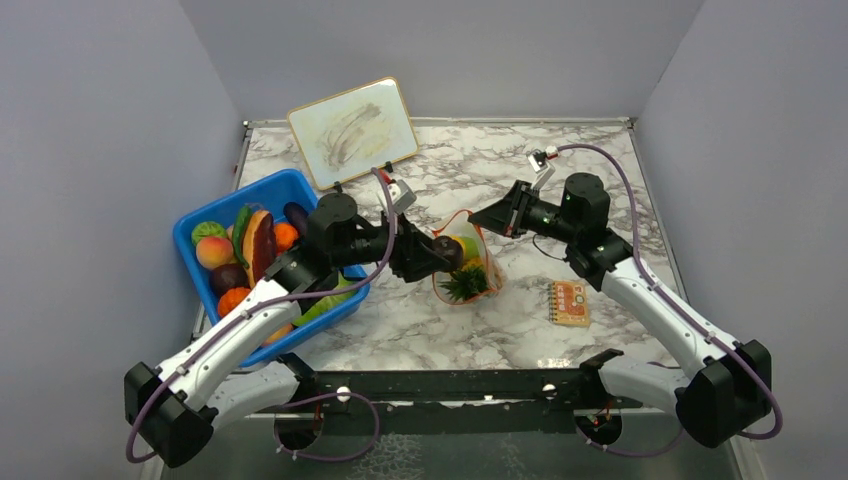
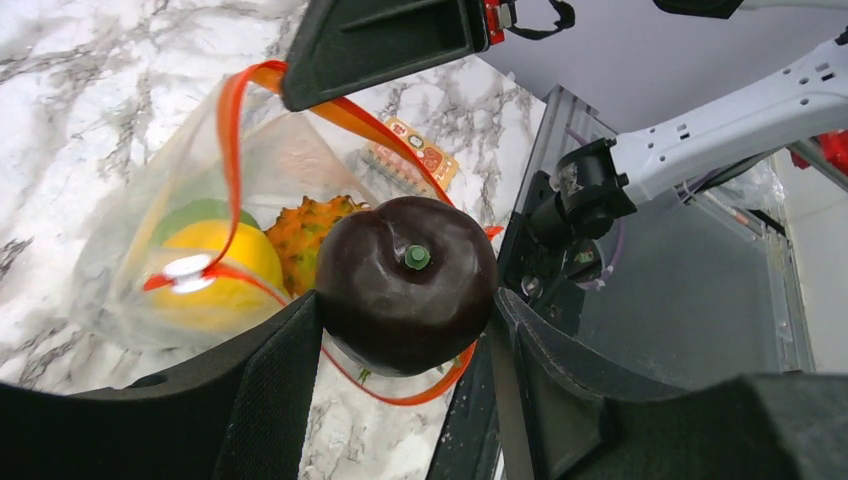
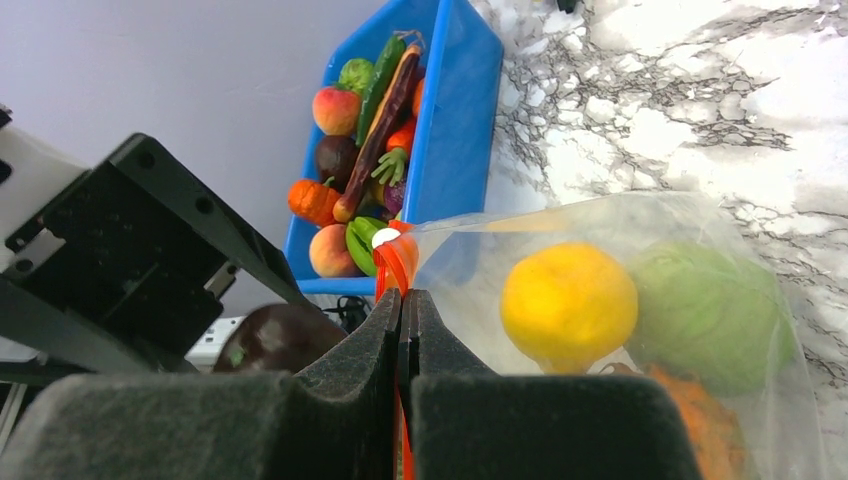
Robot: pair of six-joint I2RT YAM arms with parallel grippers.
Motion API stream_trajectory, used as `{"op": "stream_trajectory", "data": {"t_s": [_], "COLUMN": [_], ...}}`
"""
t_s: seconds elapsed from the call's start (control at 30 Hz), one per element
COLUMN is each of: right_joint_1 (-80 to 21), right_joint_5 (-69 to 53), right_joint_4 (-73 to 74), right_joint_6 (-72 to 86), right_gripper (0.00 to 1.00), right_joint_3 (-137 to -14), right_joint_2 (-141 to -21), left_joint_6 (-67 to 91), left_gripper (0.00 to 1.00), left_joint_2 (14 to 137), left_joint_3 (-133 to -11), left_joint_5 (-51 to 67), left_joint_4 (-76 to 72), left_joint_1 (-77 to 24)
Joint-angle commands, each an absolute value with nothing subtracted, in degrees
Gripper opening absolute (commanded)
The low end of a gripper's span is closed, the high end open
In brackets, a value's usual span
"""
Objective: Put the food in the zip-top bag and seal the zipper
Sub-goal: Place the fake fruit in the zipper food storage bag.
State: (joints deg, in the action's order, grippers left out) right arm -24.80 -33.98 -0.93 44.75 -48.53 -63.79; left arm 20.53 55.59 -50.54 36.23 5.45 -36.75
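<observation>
At the far left, the blue tub [image 1: 262, 186] sat on the marble table [image 1: 620, 190], heaped with toy food [image 1: 214, 250]: peaches, something orange, a long green piece and a dark purple one. Behind it, a framed whiteboard [image 1: 352, 132] stood on the table near the back wall.

The left arm reached over the tub's near corner toward the middle of the table. The left gripper [image 1: 445, 255] was clamped around a dark purple, plum-like fruit [image 2: 405, 285], one finger on each side, with its little green stem facing the wrist camera. It held the fruit right at the left edge of the bag's mouth; I couldn't tell whether it touched the plastic.

The zip-top bag [image 1: 488, 268] stood near the centre of the table with its mouth held up and open. Inside it lay a yellow fruit [image 3: 568, 305], a pale green one [image 3: 710, 310] and an orange spiky one [image 2: 310, 235] with spiky green leaves [image 1: 462, 284].

The zipper [image 2: 232, 140] looped around the bag's opening, unsealed. The right gripper [image 1: 478, 222] came in from the right with its jaws pressed tight together on that orange-red strip, well away from the white slider tab [image 3: 384, 238].

Further right, a small orange booklet [image 1: 570, 303] lay flat on the marble, well apart from the bag.
</observation>
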Motion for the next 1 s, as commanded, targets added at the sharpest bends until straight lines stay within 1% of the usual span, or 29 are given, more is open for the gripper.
{"op": "stream_trajectory", "data": {"t_s": [0.0, 0.1, 0.2, 0.37, 0.5, 0.7, 0.97], "right_joint_1": [-25.22, -25.22, -25.22, -25.25, -25.28, -25.26, -25.33], "right_joint_5": [-34.26, -34.53, -34.61, -34.63, -34.52, -34.74, -34.55], "right_joint_4": [-4.36, -4.34, -4.35, -4.3, -4.52, -4.97, -4.74], "right_joint_6": [46.03, 46.14, 46.05, 46.02, 46.04, 46.31, 46.17], "right_gripper": [0.01, 0.01, 0.01, 0.01, 0.01, 0.01, 0.01], "right_joint_3": [-47.03, -46.74, -46.55, -46.61, -46.34, -46.27, -46.41], "right_joint_2": [-62.92, -62.6, -62.36, -62.06, -61.98, -62.32, -62.37], "left_joint_6": [17.46, 16.24, 15.33, 14.13, 12.92, 11.46, 11.16], "left_gripper": [0.41, 0.42, 0.44, 0.54, 0.7, 0.82, 0.83], "left_joint_2": [58.65, 60.64, 62.57, 63.38, 63.21, 61.87, 60.36], "left_joint_3": [-51.81, -53.03, -53.88, -54.23, -54.36, -53.75, -53.5], "left_joint_5": [30.48, 27.07, 25.51, 22.83, 20.71, 18.97, 17.6], "left_joint_4": [1.6, 1.5, 1.64, 2.15, 3.49, 3.51, 3.64], "left_joint_1": [-40.81, -42.25, -43.0, -43.57, -43.73, -43.86, -43.85]}}
